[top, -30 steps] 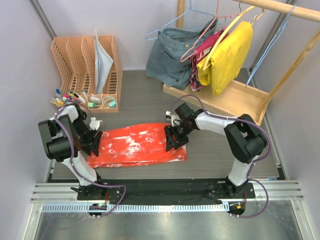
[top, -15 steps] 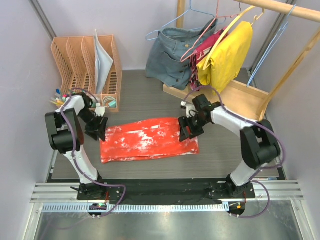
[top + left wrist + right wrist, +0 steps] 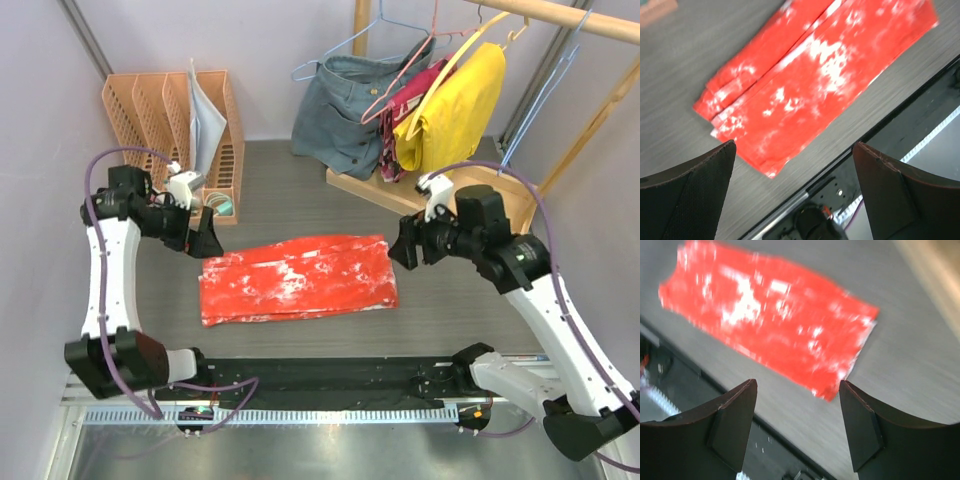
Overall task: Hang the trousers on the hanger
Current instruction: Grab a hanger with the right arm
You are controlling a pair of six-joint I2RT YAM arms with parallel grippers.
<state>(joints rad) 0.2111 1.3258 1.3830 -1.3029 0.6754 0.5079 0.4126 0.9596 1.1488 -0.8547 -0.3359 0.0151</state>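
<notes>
The red-orange trousers (image 3: 298,277) with white splotches lie folded flat on the table's middle. They also show in the left wrist view (image 3: 820,85) and the right wrist view (image 3: 770,325). My left gripper (image 3: 205,235) is open and empty, raised beyond the trousers' left end (image 3: 794,145). My right gripper (image 3: 405,245) is open and empty, raised just off their right end (image 3: 798,382). A thin light-blue wire hanger (image 3: 545,88) hangs empty from the wooden rail (image 3: 560,18) at the far right.
On the rail hang a grey-blue denim garment (image 3: 345,110) on another light-blue hanger, a pink hanger (image 3: 420,70) and a yellow garment (image 3: 455,110). The rack's wooden base (image 3: 450,195) lies at the back right. Orange file trays (image 3: 170,130) and pens stand at the back left.
Both grippers have let go of the trousers' ends, risen and drawn apart outward. The trousers slid right and back a second ago and now lie still.
</notes>
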